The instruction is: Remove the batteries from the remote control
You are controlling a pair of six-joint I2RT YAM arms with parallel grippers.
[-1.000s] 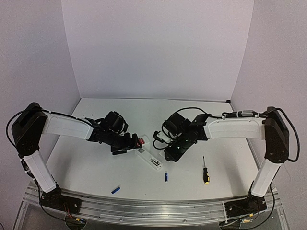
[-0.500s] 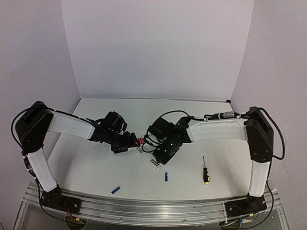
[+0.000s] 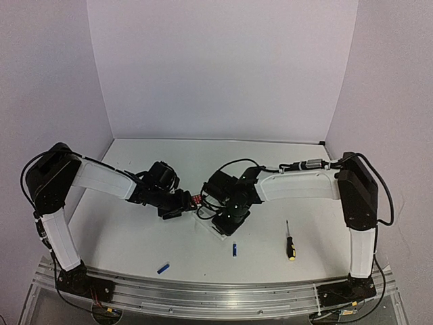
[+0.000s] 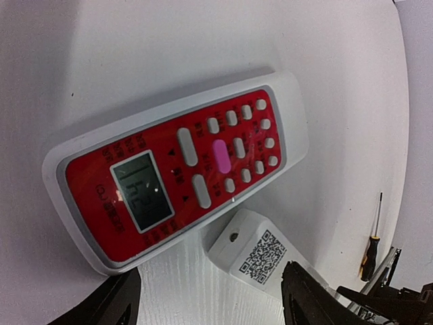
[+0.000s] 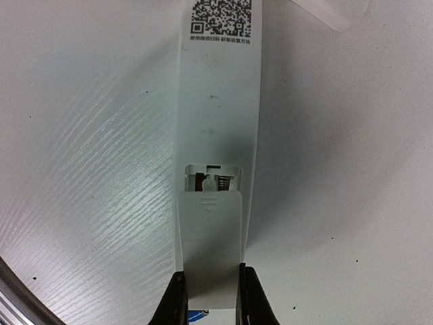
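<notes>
The white remote control [image 5: 220,101] lies back up, its QR sticker [image 5: 222,18] at the far end. My right gripper [image 5: 211,301] is shut on its battery cover [image 5: 210,237]. The cover is off and held over the remote, and a spring [image 5: 220,180] shows in the opened slot. One blue battery [image 3: 235,250] lies just in front of the remote [image 3: 218,231], and its tip peeks between my right fingers [image 5: 200,315]. A second battery [image 3: 163,268] lies near the front left. My left gripper [image 4: 208,288] is open over the remote's QR end [image 4: 260,254].
A red-faced remote [image 4: 176,169] lies against the white remote's far end, under my left wrist [image 3: 197,200]. A black-and-yellow screwdriver [image 3: 289,242] lies to the right, also in the left wrist view [image 4: 371,250]. The metal rail [image 3: 216,291] runs along the front edge.
My right gripper has moved left and down onto the near end of the white remote, still closed on the battery cover. The left arm has barely moved.
</notes>
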